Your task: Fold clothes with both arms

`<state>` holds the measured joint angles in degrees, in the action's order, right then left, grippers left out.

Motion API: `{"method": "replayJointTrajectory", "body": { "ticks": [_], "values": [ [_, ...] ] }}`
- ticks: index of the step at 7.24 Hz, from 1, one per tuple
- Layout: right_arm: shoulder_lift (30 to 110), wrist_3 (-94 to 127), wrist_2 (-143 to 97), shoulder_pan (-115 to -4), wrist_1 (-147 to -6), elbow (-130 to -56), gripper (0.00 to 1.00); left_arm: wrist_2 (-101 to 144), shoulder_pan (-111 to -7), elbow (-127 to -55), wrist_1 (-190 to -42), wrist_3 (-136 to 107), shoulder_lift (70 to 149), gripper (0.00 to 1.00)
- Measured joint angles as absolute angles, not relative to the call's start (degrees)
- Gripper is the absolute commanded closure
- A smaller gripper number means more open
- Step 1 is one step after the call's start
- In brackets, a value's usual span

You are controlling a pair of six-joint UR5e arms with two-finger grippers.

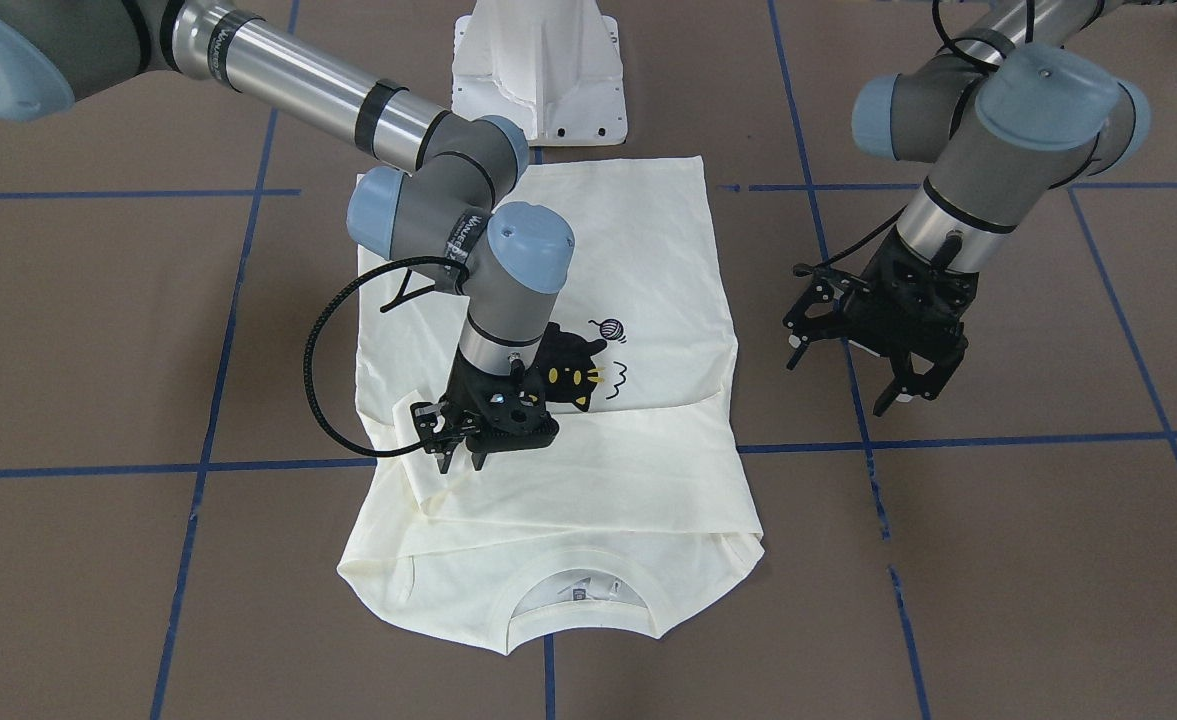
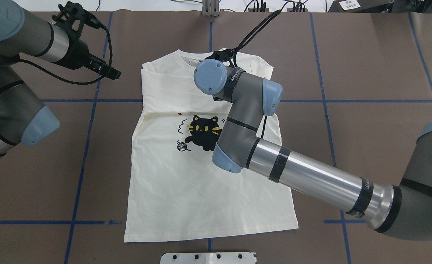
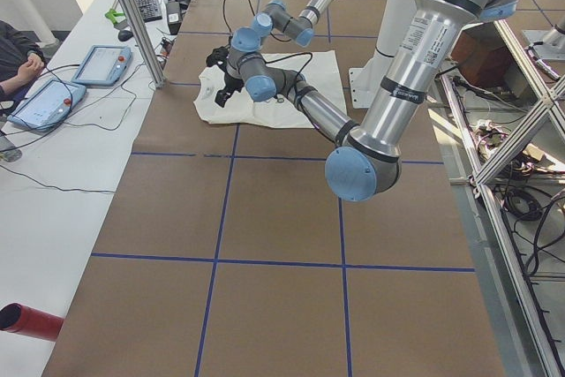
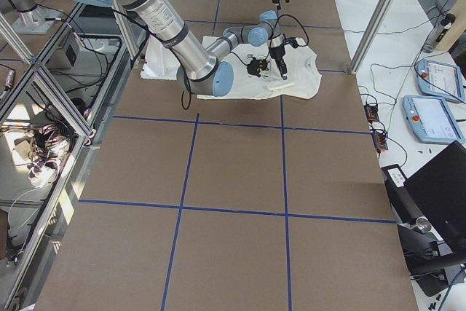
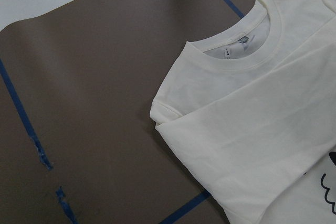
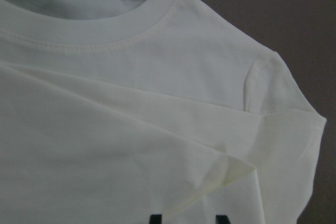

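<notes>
The cream-white shirt [image 1: 588, 480] lies flat on the brown table, cat print up, collar [image 1: 580, 590] away from the robot. Its sleeves are folded in across the chest. My right gripper [image 1: 461, 462] hangs just above the folded sleeve edge at the shirt's right shoulder, fingers slightly apart, nothing held. In the right wrist view that fold's corner [image 6: 247, 174] sits low, right of centre. In the overhead view the right wrist [image 2: 210, 76] hides this gripper. My left gripper [image 1: 843, 380] hovers open over bare table beside the shirt's other shoulder [image 5: 173, 116], apart from the cloth.
A white metal base plate [image 1: 538, 70] sits at the robot's side of the table, just past the shirt's hem. Blue tape lines [image 1: 548, 465] grid the brown surface. A person's arm [image 3: 18, 64] and tablets [image 3: 97, 64] lie beyond the far table edge.
</notes>
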<state>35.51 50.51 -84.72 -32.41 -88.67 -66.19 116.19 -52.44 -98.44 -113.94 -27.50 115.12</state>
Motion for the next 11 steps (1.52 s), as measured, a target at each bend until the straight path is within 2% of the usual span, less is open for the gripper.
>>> {"method": "replayJointTrajectory", "body": {
  "ticks": [9,10,11],
  "values": [
    [35.6,51.1,-84.7,-31.6,-88.3,-66.3,0.63,116.2,-52.4,-98.5,-114.0,-28.4,115.1,0.0],
    [35.6,51.0,-84.6,-31.5,-88.3,-66.2,0.69,116.2,-52.4,-98.5,-114.0,-28.4,115.0,0.0],
    [35.6,50.9,-84.6,-31.4,-88.4,-66.2,0.88,116.2,-52.4,-98.6,-114.0,-28.4,115.0,0.0]
  ]
}}
